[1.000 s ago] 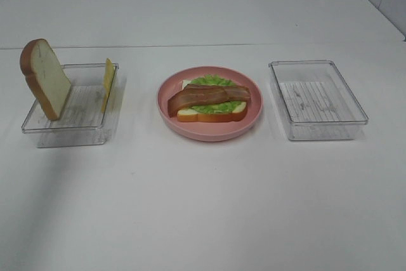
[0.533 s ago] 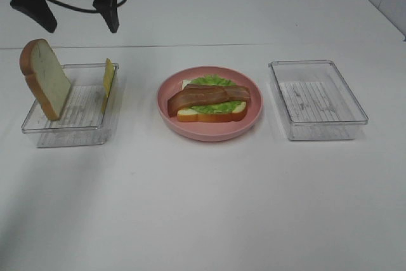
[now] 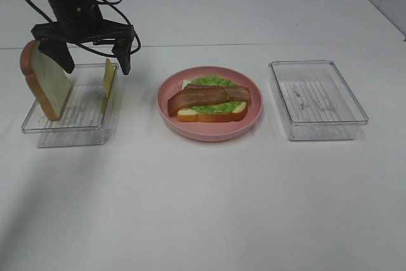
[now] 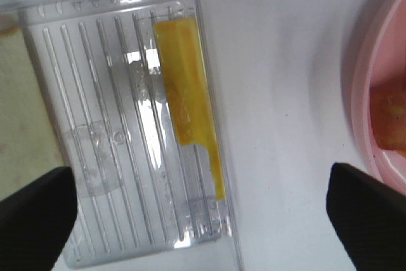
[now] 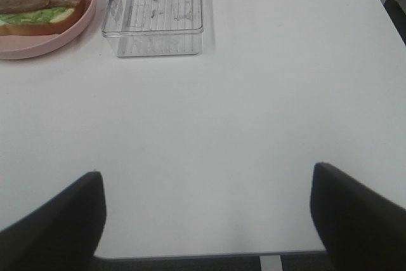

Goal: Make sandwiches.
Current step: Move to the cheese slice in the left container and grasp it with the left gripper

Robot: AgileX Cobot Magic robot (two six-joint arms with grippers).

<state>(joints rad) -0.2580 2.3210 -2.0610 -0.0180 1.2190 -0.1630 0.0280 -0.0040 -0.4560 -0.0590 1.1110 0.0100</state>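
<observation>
On the pink plate (image 3: 209, 132) lies a partial sandwich (image 3: 211, 99): a bread slice, green lettuce and bacon strips on top. The clear left tray (image 3: 70, 125) holds a second bread slice (image 3: 45, 80) leaning at its left wall and a yellow cheese slice (image 3: 108, 84) standing on edge at its right wall. My left gripper (image 3: 97, 70) hangs open just above this tray, its fingers spread to either side of the cheese. The left wrist view shows the cheese (image 4: 187, 99) between the open fingers (image 4: 32, 220). My right gripper (image 5: 206, 214) is open over bare table.
An empty clear tray (image 3: 317, 99) stands to the right of the plate; it shows in the right wrist view as well (image 5: 155, 11), beside the plate (image 5: 89, 11). White tabletop runs across the front. The left arm's cables hang above the left tray.
The left arm has come into view from the upper left and moved down over the left tray. Food and trays have not moved.
</observation>
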